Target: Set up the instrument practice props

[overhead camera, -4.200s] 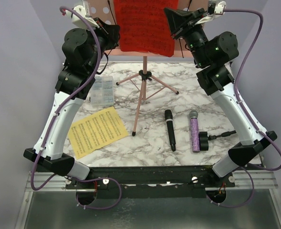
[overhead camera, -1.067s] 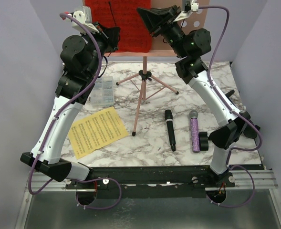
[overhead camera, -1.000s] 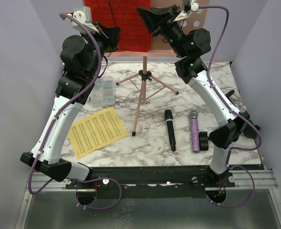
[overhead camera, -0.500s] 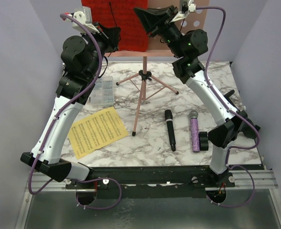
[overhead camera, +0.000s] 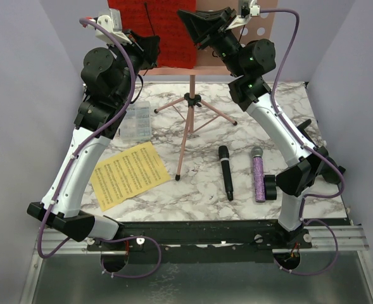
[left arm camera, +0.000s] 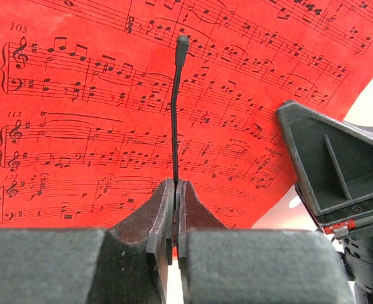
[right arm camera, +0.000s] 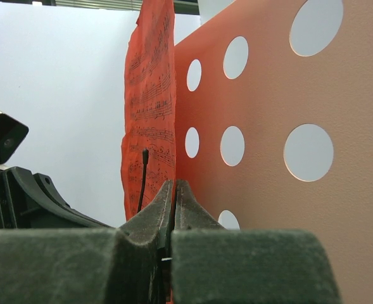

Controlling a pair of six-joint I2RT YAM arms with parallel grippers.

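The pink perforated music rack stands on thin tripod legs at the back. The red music sheet lies against its left half. My left gripper is shut on the rack's thin black wire arm, which crosses the sheet; its tips show in the left wrist view. My right gripper is shut on the sheet's right edge, beside the rack face; its tips show in the right wrist view. The yellow sheet, black microphone and purple glitter microphone lie on the table.
A clear compartment box sits left of the tripod. A black mic holder lies by the purple microphone's lower end. Another black part shows behind the right arm. Grey walls close in on both sides.
Since 4.2 s ago the red sheet and my right gripper have moved left across the rack. Over the last second both arms have barely moved.
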